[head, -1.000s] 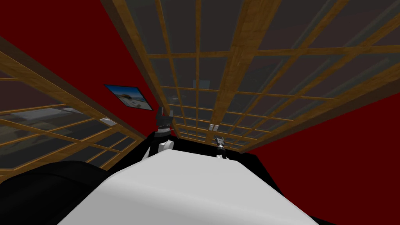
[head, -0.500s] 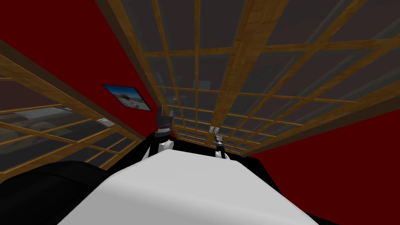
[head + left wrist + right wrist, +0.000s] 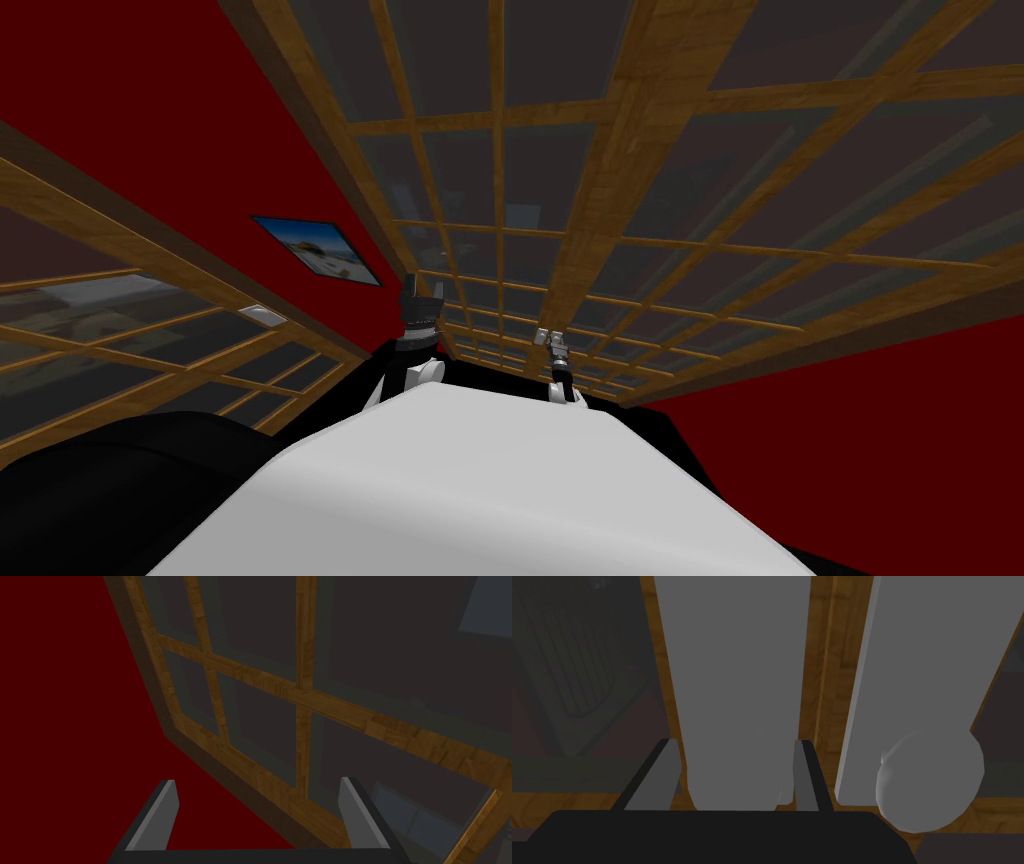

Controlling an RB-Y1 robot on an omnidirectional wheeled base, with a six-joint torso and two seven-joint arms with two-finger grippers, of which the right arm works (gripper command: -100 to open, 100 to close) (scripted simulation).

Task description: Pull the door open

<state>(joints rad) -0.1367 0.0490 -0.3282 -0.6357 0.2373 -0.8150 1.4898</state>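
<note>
so the right tool (image 3: 735,746) is pinching the grey handle (image 3: 732,666) on the wooden glass door (image 3: 590,200) (round knob (image 3: 929,781) on that door too), left tool (image 3: 258,782) spread near the door's edge

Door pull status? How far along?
Done: right gripper is at the grey handle, jaws shut on its sides. In hand: the pull; can't tell whether the wood-framed glass door is ajar. To do: swing it open. Spare: left gripper, jaws open.
</note>
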